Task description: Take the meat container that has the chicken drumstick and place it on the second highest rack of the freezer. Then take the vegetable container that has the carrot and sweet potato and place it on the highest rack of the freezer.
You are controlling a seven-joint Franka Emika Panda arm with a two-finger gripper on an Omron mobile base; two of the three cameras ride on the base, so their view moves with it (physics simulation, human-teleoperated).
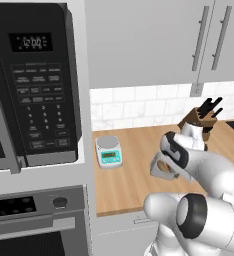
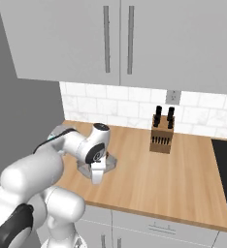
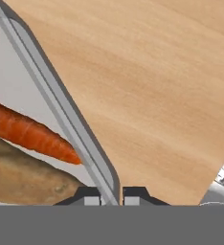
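Hand view: two-finger dark gripper (image 3: 110, 196) at bottom centre, jaws pinched on the raised rim of the shallow grey vegetable container (image 3: 61, 103), one tip either side of the wall. Container fills the left of the frame; inside, a tapered orange carrot (image 3: 30, 134) lies above a brown sweet potato (image 3: 28, 179) at lower left. Pale wooden countertop (image 3: 157, 86) takes the right and top.

Right base view: gripper (image 2: 98, 175) points down at centre left, grey container (image 2: 107, 162) just behind it on the counter (image 2: 183, 189). Wooden knife block with black handles (image 2: 162, 131) sits well apart, right of centre.

Left base view: white digital kitchen scale (image 1: 108, 151) centre, black microwave (image 1: 34, 85) upper left.
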